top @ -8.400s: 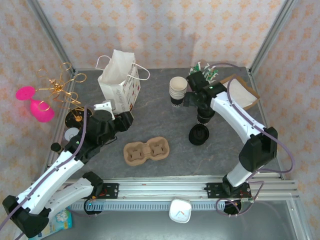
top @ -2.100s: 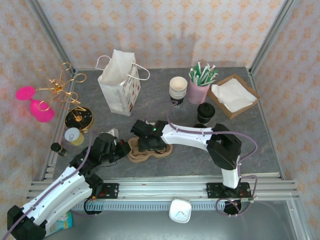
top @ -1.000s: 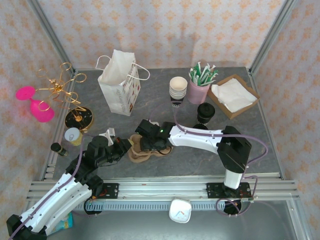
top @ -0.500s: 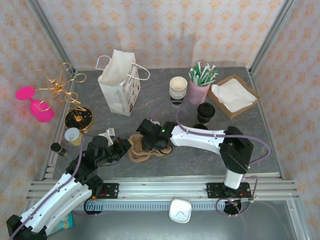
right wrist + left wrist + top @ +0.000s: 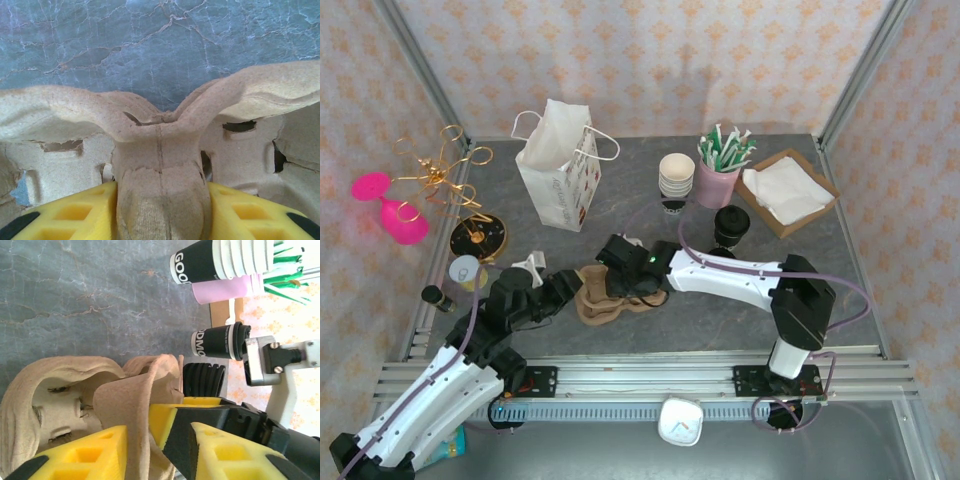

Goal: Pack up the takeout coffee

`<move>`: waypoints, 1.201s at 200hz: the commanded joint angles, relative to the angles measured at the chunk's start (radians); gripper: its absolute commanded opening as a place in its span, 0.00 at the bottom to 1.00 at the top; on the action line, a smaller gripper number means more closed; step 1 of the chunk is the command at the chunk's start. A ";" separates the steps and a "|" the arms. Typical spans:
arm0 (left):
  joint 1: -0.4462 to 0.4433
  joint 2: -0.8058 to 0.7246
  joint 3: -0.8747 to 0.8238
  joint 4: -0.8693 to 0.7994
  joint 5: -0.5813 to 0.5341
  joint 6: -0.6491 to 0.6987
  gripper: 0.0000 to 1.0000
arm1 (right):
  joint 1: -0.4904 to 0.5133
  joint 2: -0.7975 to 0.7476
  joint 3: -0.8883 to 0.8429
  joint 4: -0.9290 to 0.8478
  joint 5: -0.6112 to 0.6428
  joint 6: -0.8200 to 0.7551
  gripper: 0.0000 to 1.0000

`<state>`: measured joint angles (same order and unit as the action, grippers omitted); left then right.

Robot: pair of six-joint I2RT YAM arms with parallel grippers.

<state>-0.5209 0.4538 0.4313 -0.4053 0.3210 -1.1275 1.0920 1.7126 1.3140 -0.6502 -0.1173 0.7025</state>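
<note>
Found a white paper bag (image 5: 558, 165) standing upright at the back left of the counter (image 5: 840, 290), handles up. Saw at the back right 1 stack of paper cups (image 5: 676, 178) just beside a pink cup of green-tipped sticks (image 5: 718, 178). Noted a cardboard box of napkins (image 5: 787, 192) to the right of that, and 1 black lidded coffee cup (image 5: 731, 225) in front of the pink cup. Noted along the left side a gold wire ornament (image 5: 440, 165), a pink glass (image 5: 390, 210), a round black-and-gold tin (image 5: 478, 238), a small pale cup (image 5: 468, 270) and a small dark bottle (image 5: 432, 296), all well apart from the claws. Saw the right arm (image 5: 740, 275) stretched low across the counter, lying between the coffee cup and the front rail.

Found the cardboard cup carrier (image 5: 603, 308) near the front middle of the counter, between the 2 claws, its walls bent upward. Saw the right claw (image 5: 160, 200) clamped on the carrier's central ridge, 1 yellow finger (image 5: 65, 215) pressed to each side of it. Saw the left claw (image 5: 159, 432) with jaws partly apart, astride the carrier's near rim. Noted cardboard touching 1 of its fingers (image 5: 85, 455) and a black part of the right claw beside the other.
</note>
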 commanded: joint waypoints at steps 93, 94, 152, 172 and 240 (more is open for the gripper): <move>0.012 0.026 0.159 -0.344 -0.233 0.108 0.51 | -0.030 -0.174 0.052 -0.131 0.139 -0.014 0.44; 0.012 0.026 0.155 -0.342 -0.231 0.107 0.51 | -0.032 -0.175 0.052 -0.131 0.140 -0.015 0.44; 0.005 0.129 0.011 -0.200 -0.106 0.095 0.58 | -0.079 -0.234 0.058 -0.171 0.153 -0.046 0.44; -0.007 0.144 -0.029 -0.162 -0.101 0.080 0.59 | -0.087 -0.247 0.064 -0.185 0.169 -0.055 0.44; -0.054 0.197 -0.182 0.182 -0.008 -0.068 0.56 | -0.113 -0.277 0.073 -0.188 0.171 -0.066 0.44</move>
<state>-0.5625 0.6487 0.2859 -0.3946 0.2810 -1.1194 0.9844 1.4731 1.3453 -0.8085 0.0055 0.6521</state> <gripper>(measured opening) 0.574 0.437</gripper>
